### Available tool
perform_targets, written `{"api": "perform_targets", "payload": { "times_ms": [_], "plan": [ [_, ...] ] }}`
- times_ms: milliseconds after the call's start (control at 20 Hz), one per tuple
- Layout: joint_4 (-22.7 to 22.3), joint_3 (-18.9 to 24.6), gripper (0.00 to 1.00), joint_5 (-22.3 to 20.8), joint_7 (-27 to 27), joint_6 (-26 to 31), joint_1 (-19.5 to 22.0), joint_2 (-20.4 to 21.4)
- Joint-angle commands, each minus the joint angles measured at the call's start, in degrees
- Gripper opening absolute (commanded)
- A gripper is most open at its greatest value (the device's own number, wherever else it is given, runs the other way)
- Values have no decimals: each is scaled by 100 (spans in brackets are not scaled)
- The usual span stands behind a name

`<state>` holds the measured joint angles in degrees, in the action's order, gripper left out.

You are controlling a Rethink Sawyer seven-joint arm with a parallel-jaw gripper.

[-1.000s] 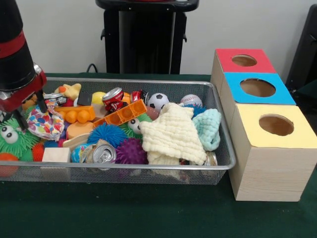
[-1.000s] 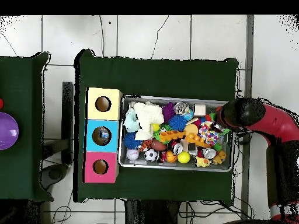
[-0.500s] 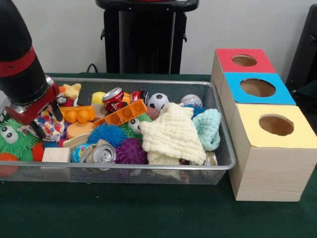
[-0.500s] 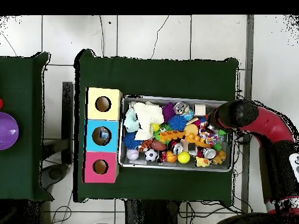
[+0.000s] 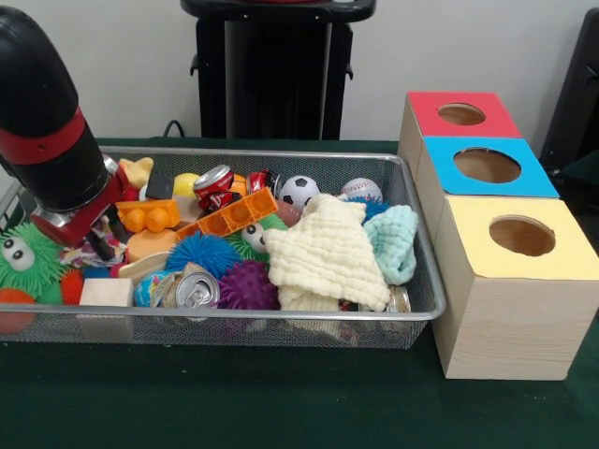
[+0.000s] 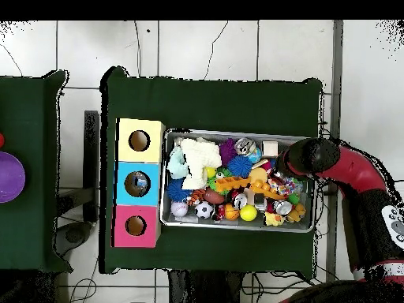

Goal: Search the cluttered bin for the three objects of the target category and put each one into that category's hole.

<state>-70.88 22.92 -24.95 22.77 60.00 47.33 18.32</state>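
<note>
I've got the tool (image 5: 94,245) dipped into the bin (image 5: 421,281) end farthest from the holed boxes (image 5: 510,281), nosing among toys; can't tell its grip state, nor which target it's after.

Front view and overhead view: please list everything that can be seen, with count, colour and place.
Mesh bin: one, silver, on green table.
Boxes: three, red, blue, yellow, beside bin's end.
Cloths: two, cream, mint, near the boxes.
Cans: red, silver.
Spiky balls: blue, purple.
Soccer ball, baseball: far side.
Wooden block: front corner.
Purple bowl: neighbouring table.
Hand: low in the clutter, end opposite the boxes.
</note>
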Motion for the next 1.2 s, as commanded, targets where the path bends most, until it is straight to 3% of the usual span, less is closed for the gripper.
{"api": "perform_targets", "payload": {
  "times_ms": [50, 300, 600, 700, 850, 1050, 1200],
  "plan": [
    [-145, 127, 0, -285, -401, 205, -67, -154],
    [-212, 3, 0, -215, -198, 446, -68, 99],
    [-653, 208, 0, -123, -517, 535, 27, 527],
    [-1268, 706, 0, 286, -677, 352, 297, 807],
    [-2064, 1279, 0, 918, -170, -11, 491, 1156],
    [-2662, 1931, 0, 1412, 315, -843, 652, 1153],
    [-2845, 2167, 0, 1534, 535, -1435, 672, 973]
  ]
}}
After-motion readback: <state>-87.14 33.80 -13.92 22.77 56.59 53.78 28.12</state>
